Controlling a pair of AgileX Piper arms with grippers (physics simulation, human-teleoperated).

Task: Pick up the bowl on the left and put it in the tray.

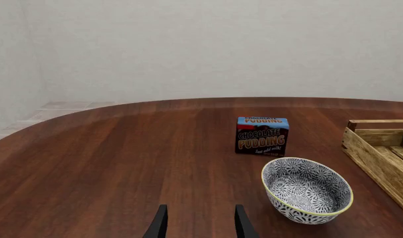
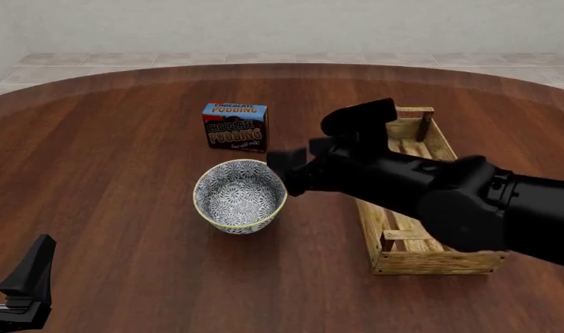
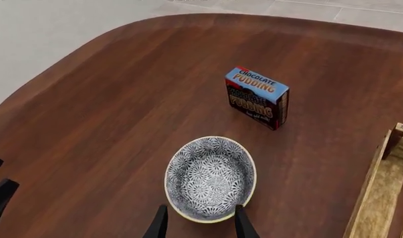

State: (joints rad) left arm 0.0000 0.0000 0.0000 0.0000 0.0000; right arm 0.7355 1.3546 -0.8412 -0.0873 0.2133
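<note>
Box (image 2: 234, 126) reading "CHOCOLATE PUDDING", right tool (image 3: 200, 222) spread over bowl (image 2: 240, 196) rim, holding nothing

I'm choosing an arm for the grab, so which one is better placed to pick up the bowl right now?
Right. The right gripper is open and poised at the bowl's rim, with the tray on its side. The left gripper sits back near the table's edge.

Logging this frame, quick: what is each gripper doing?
Left gripper: open, holding nothing.
Right gripper: open at the bowl rim, holding nothing.
</note>
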